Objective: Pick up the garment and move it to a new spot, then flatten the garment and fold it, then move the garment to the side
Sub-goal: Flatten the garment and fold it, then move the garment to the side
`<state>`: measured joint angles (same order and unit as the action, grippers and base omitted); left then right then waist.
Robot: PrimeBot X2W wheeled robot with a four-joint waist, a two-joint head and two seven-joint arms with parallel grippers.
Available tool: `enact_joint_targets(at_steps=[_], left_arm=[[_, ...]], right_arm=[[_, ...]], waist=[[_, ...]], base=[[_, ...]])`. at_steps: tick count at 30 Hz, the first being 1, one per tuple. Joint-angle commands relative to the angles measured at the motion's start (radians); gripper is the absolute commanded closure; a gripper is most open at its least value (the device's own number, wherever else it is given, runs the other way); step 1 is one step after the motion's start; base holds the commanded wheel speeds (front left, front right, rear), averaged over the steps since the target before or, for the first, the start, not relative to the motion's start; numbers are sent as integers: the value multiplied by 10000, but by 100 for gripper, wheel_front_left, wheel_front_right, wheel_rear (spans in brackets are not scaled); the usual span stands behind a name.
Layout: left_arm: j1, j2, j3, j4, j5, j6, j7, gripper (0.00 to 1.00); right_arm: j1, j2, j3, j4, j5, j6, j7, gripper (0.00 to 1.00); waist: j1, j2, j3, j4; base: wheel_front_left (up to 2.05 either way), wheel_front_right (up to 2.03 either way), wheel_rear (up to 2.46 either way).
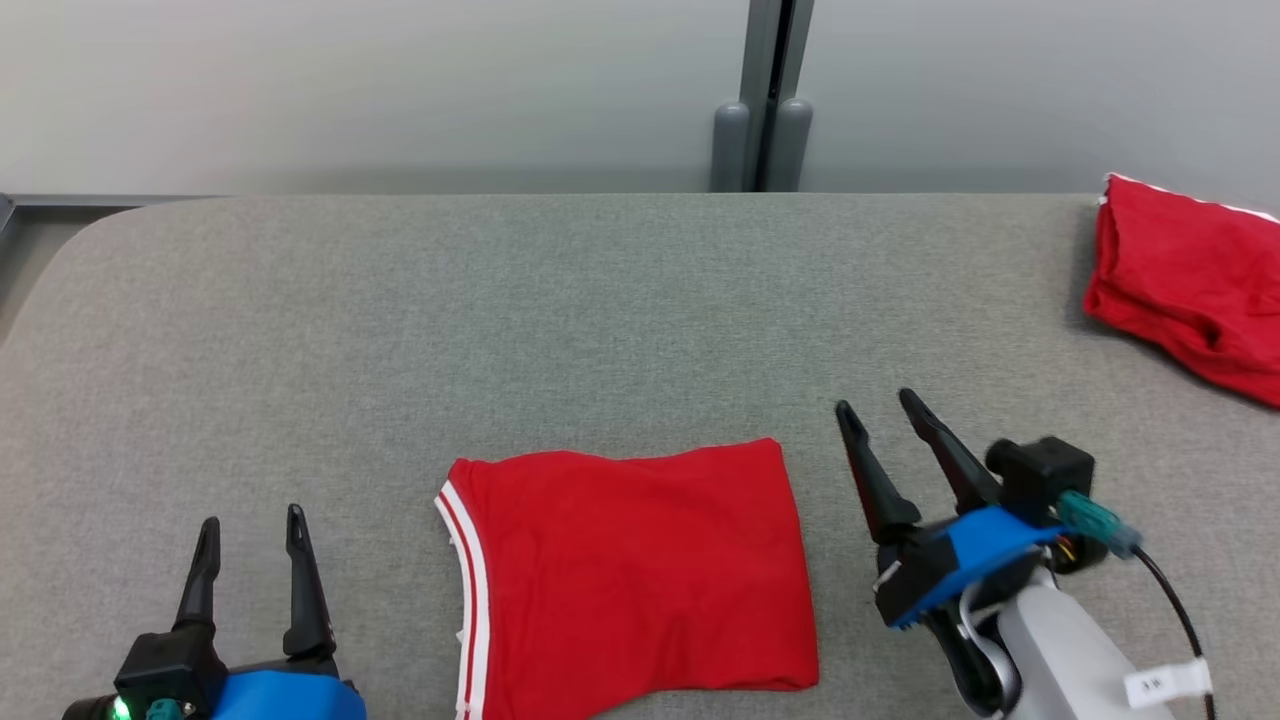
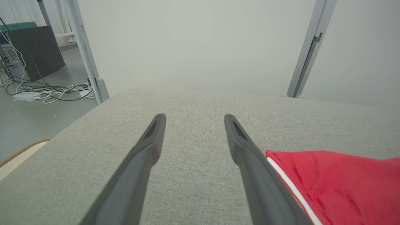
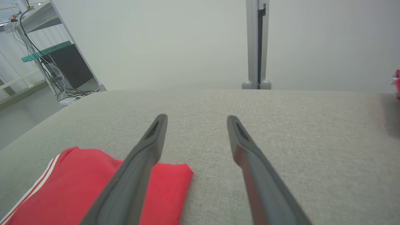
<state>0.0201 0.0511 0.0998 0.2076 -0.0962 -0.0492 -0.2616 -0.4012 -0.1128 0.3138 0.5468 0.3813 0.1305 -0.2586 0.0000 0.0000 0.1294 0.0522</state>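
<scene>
Grey tabletop (image 1: 640,300), near edge: red garment (image 1: 630,570) lies folded flat between my left gripper (image 1: 252,515) and right gripper (image 1: 876,400), both spread, holding nothing. Folding looks done, 1 step left: move it aside.

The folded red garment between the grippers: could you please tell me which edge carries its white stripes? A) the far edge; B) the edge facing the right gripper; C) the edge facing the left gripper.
C: the white stripes run down the side of the garment nearest the left gripper.
</scene>
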Motion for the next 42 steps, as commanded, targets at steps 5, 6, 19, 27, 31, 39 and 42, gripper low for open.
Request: enact_joint_targets(at_steps=[5, 6, 19, 27, 31, 39, 42], left_arm=[[174, -9, 55, 113, 97, 18, -46, 0], [190, -9, 77, 140, 111, 10, -46, 0], [612, -8, 55, 289, 440, 86, -46, 0], [756, -9, -64, 322, 466, 132, -46, 0], [757, -11, -107, 319, 455, 195, -46, 0], [769, -11, -39, 315, 435, 165, -46, 0], [771, -9, -9, 306, 435, 181, -46, 0]], right_arm=[[1526, -8, -1256, -1179, -548, 5, -67, 0], [1773, 37, -1464, -1426, -660, 5, -65, 0], [4100, 585, -2681, -3295, -1675, 3, -67, 0], [4471, 617, -3000, -3156, -1731, 3, -67, 0], [4512, 617, -2958, -3066, -1694, 3, -68, 0], [4477, 619, -2892, -2967, -1671, 3, -68, 0], [4475, 620, -2861, -2933, -1693, 3, -68, 0]], waist=[[0, 0, -279, -321], [0, 0, -314, -353], [0, 0, -817, -273], [0, 0, -1025, -74], [0, 0, -1058, -44], [0, 0, -1108, -43], [0, 0, -1138, -55]], base=[[0, 0, 0], [0, 0, 0], [0, 0, 0], [0, 0, 0], [0, 0, 0], [0, 0, 0], [0, 0, 0]])
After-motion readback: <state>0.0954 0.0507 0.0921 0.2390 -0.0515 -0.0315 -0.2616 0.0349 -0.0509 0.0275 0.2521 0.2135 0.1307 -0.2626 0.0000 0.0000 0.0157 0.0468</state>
